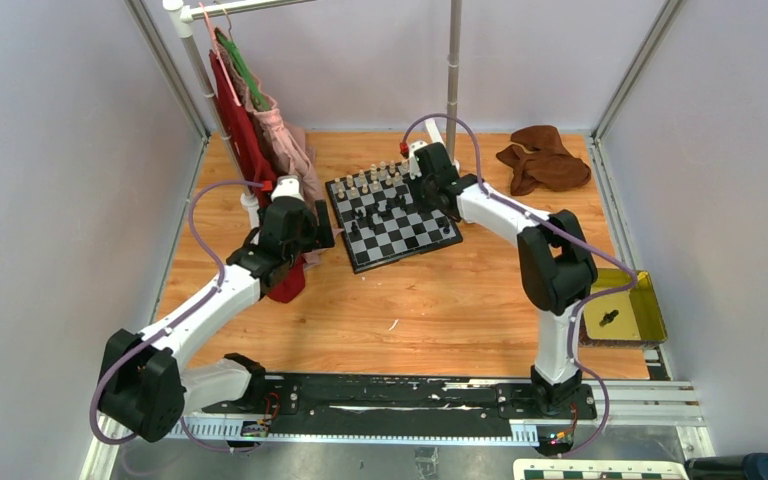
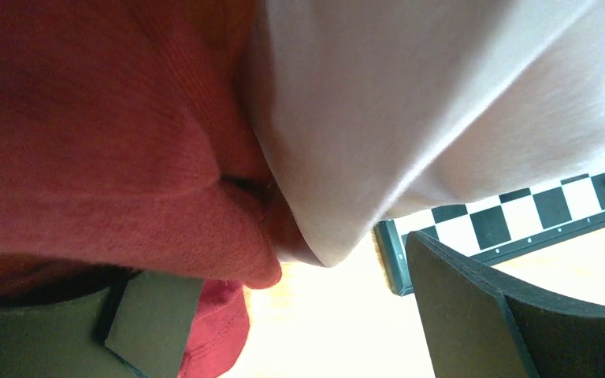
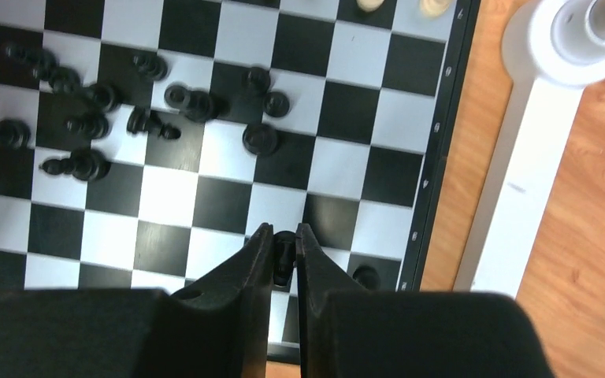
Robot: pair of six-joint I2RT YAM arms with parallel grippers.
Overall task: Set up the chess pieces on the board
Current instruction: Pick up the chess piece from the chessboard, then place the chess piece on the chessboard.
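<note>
The board (image 1: 400,240) lies at the table's far middle. Cream chess pieces (image 1: 365,181) stand in rows along its far edge, and black chess pieces (image 1: 380,210) are scattered mid-board, several lying down (image 3: 87,126). My right gripper (image 3: 284,236) hangs over the board's (image 3: 165,197) right side, jaws closed on a small black piece (image 3: 284,248); another black piece (image 3: 366,276) stands one square to its right. My left gripper (image 2: 315,315) is wide open beside the board's (image 2: 520,220) left edge, holding nothing, with hanging cloth draped across its view.
Red and pink garments (image 1: 250,130) hang from a rack at the back left, against my left gripper (image 1: 318,236). The rack's pole (image 1: 452,70) and white foot (image 3: 536,118) stand beside the board. A brown cloth (image 1: 545,160) lies back right. A yellow tray (image 1: 650,320) holds one black piece (image 1: 608,318).
</note>
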